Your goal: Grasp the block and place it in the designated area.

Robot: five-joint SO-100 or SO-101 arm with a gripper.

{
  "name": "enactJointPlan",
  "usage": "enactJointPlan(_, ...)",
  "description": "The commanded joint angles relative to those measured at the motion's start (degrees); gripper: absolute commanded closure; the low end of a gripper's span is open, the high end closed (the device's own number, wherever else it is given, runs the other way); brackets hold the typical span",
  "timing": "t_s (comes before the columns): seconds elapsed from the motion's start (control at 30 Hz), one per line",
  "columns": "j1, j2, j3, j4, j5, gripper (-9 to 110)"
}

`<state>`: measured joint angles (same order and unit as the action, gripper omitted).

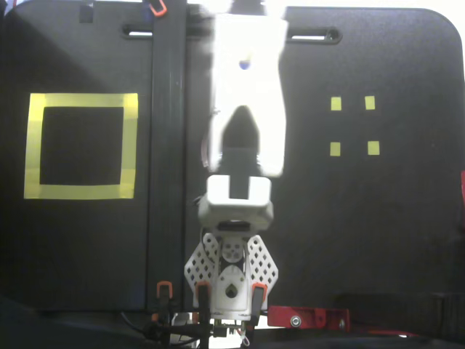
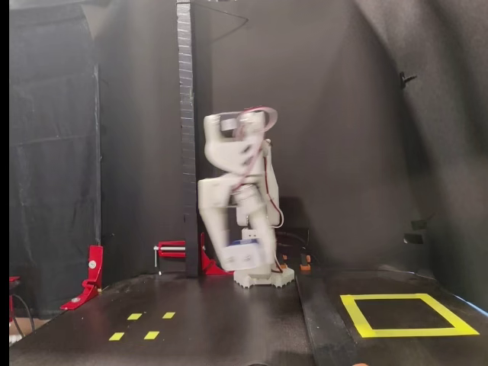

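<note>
No readable text, label or number anywhere.

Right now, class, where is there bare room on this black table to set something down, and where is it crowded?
Free: the black inside of the yellow frame, and the open table below the four small markers. Crowded: the middle, where the arm swings above with the block in its hand, and the near edge by the base and clamps.

From above I see the designated area at the worktop's left, four markers right, my arm between.
</note>
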<state>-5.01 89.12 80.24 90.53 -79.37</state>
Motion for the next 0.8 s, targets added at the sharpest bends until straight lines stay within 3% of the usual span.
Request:
enactJointPlan(0.0,-4.57,3.34,0.09,0.53,3.60,83)
enactJointPlan(0.77,-35.51,3.87,1.14,3.43,27.07,83)
